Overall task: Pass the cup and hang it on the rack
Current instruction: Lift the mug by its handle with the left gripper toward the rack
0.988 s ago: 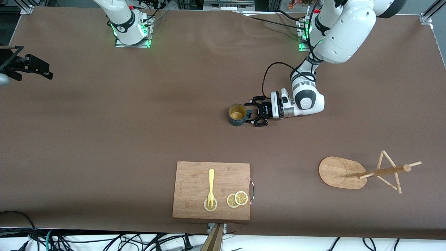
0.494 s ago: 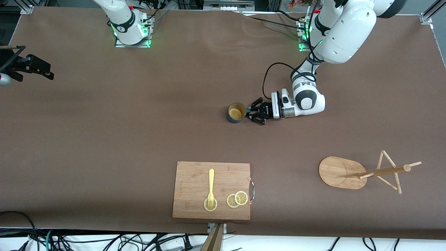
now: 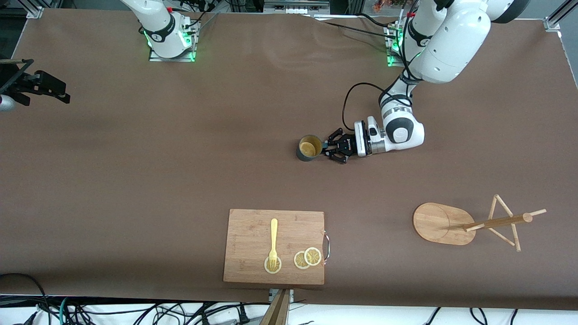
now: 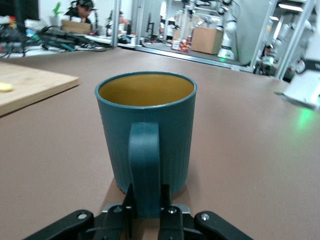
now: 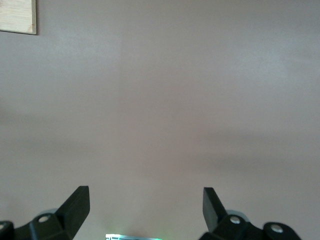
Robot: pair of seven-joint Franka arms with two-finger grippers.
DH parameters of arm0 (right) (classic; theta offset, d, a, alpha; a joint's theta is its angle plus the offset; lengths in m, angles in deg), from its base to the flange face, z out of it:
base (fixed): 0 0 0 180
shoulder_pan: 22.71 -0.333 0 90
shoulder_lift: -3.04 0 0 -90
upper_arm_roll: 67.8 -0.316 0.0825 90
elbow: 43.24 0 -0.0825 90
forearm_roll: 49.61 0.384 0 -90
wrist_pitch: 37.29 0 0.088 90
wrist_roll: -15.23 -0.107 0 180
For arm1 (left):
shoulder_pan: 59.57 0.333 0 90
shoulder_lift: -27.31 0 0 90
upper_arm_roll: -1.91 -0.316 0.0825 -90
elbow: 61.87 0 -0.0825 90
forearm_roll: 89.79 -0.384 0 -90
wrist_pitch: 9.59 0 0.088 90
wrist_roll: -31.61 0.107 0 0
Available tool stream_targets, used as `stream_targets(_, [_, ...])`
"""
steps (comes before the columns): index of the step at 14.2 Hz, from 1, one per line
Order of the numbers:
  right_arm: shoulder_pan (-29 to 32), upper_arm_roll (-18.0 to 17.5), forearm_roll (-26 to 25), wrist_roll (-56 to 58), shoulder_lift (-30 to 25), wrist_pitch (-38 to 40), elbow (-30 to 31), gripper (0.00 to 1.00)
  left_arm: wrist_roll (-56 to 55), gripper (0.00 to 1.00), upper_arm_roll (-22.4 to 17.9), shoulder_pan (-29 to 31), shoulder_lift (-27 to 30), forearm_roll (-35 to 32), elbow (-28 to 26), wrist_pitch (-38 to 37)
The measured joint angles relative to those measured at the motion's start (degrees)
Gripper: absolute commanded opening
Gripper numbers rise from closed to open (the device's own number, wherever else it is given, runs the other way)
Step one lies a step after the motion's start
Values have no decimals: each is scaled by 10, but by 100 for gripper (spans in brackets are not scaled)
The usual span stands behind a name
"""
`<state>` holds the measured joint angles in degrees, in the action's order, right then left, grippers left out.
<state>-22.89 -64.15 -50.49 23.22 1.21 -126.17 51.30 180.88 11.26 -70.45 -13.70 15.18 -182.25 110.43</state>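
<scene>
The dark teal ribbed cup [image 3: 309, 148] stands upright near the middle of the table, its yellowish-tan inside showing. My left gripper [image 3: 326, 149] is low at the table, shut on the cup's loop handle. In the left wrist view the cup [image 4: 145, 120] fills the middle and my left gripper [image 4: 146, 202] pinches the handle from both sides. The wooden rack [image 3: 496, 222] stands on its oval base, nearer the front camera, at the left arm's end. My right gripper [image 3: 43, 86] waits, open and empty, over the right arm's end of the table; its fingers [image 5: 77, 205] are spread over bare table.
A wooden cutting board [image 3: 253, 225] lies near the table's front edge, nearer the front camera than the cup. On it are a yellow fork [image 3: 273, 241] and lemon slices [image 3: 307, 257]. A corner of a board [image 5: 17, 15] shows in the right wrist view.
My left gripper went from open around the cup's handle to shut on it. The cup and gripper then shifted slightly toward the left arm's end. The right arm stayed put.
</scene>
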Motion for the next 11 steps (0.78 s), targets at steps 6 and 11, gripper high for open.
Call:
stream_targets(6, [1,1,19,0,5,-6,-1,100,-304,0,-2,52,135,-50,-47,-8])
stream_targets(11, [3,1,18,0,5,-6,-11,100,-605,0,-5,160,232,-180,-56,-80])
